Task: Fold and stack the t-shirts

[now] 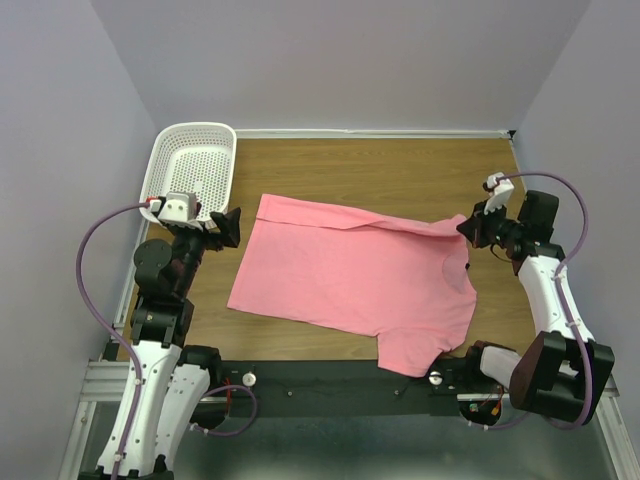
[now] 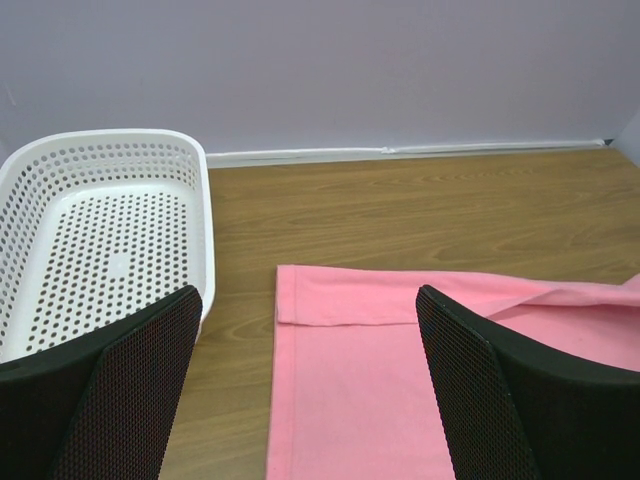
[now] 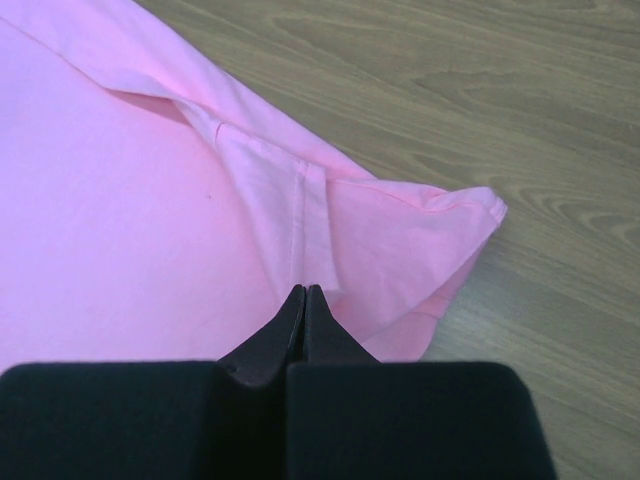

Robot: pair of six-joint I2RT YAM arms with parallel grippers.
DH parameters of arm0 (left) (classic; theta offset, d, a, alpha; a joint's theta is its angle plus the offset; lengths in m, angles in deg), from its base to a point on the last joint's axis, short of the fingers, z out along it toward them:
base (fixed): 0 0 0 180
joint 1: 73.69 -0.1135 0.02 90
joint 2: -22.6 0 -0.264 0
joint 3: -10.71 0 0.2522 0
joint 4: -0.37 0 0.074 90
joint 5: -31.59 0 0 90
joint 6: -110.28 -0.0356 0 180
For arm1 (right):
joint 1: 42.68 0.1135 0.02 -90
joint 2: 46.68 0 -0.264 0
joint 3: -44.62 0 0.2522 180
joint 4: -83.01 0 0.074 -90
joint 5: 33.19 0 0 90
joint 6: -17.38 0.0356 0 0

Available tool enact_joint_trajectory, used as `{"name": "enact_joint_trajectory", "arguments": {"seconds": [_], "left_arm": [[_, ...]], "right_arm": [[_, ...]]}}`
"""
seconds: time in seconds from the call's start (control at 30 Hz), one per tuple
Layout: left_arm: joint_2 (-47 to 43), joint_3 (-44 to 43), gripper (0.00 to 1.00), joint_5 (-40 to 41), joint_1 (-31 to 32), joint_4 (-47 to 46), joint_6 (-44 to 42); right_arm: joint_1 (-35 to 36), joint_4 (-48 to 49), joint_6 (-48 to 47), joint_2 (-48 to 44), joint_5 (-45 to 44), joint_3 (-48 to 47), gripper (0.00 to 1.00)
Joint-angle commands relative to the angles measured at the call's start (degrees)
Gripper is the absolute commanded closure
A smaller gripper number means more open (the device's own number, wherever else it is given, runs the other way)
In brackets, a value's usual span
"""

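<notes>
The salmon-pink t-shirt [image 1: 350,280] lies spread flat on the wooden table, hem to the left, neck to the right, with its far edge folded over in a narrow strip. My left gripper [image 1: 232,226] is open just left of the shirt's far hem corner; in the left wrist view [image 2: 308,300] its jaws stand wide apart above that corner of the shirt [image 2: 380,380]. My right gripper [image 1: 468,228] is shut at the far sleeve. In the right wrist view [image 3: 304,290] its tips meet over the sleeve seam of the shirt [image 3: 120,220], with no fabric showing between them.
A white perforated basket [image 1: 190,165] stands at the far left corner, just behind my left gripper, and it shows empty in the left wrist view [image 2: 100,220]. Walls enclose the table on three sides. Bare wood [image 1: 400,170] lies behind the shirt.
</notes>
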Motion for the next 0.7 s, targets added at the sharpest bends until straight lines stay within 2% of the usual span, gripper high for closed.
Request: {"name": "enact_joint_trajectory", "arguments": {"seconds": [0.0, 0.07, 0.17, 0.2, 0.23, 0.3, 0.33, 0.4, 0.47, 0.5, 0.57, 0.67], "left_arm": [[-0.8, 0.6, 0.04, -1.7, -0.4, -0.2, -0.6], [-0.9, 0.7, 0.04, -1.6, -0.4, -0.1, -0.6], [-1.3, 0.7, 0.04, -1.5, -0.4, -0.3, -0.7], [-1.3, 0.8, 0.04, -1.5, -0.4, -0.3, -0.7], [-1.4, 0.7, 0.04, -1.4, -0.4, -0.2, -0.7], [-1.4, 0.8, 0.04, -1.4, -0.4, -0.4, -0.7], [-1.5, 0.8, 0.04, -1.3, -0.4, -0.5, -0.6], [-1.5, 0.9, 0.04, -1.5, -0.4, -0.9, -0.5], [-1.7, 1.1, 0.04, -1.6, -0.4, -1.3, -0.5], [-1.7, 1.1, 0.05, -1.6, -0.4, -1.2, -0.6], [-1.9, 1.1, 0.05, -1.5, -0.4, -1.1, -0.7], [-2.6, 1.4, 0.04, -1.2, -0.4, -1.0, -0.9]], "right_arm": [[-0.4, -3.1, -2.2, -0.9, 3.3, 1.0, 0.99], [-0.4, -4.6, -4.4, -0.9, 5.8, 0.9, 0.96], [-0.4, -13.7, -13.3, -0.7, 8.5, -0.3, 0.80], [-0.3, -17.0, -15.3, -1.0, 7.8, -0.6, 0.67], [-0.4, -17.7, -17.4, -1.6, 7.0, -0.9, 0.49], [-0.4, -18.9, -19.0, -4.2, 3.7, -0.9, 0.41], [-0.4, -18.8, -19.4, -5.0, 2.7, -1.2, 0.33], [-0.4, -17.6, -18.4, -4.5, 0.6, -2.5, 0.24], [-0.4, -16.7, -14.7, -0.6, 1.1, -7.0, 0.23], [-0.4, -17.1, -14.0, 2.0, 3.9, -8.6, 0.23], [-0.2, -18.2, -13.4, 10.4, 7.2, -12.7, 0.25], [5.2, -18.2, -12.2, 19.4, 5.1, -15.6, 0.29]]}}
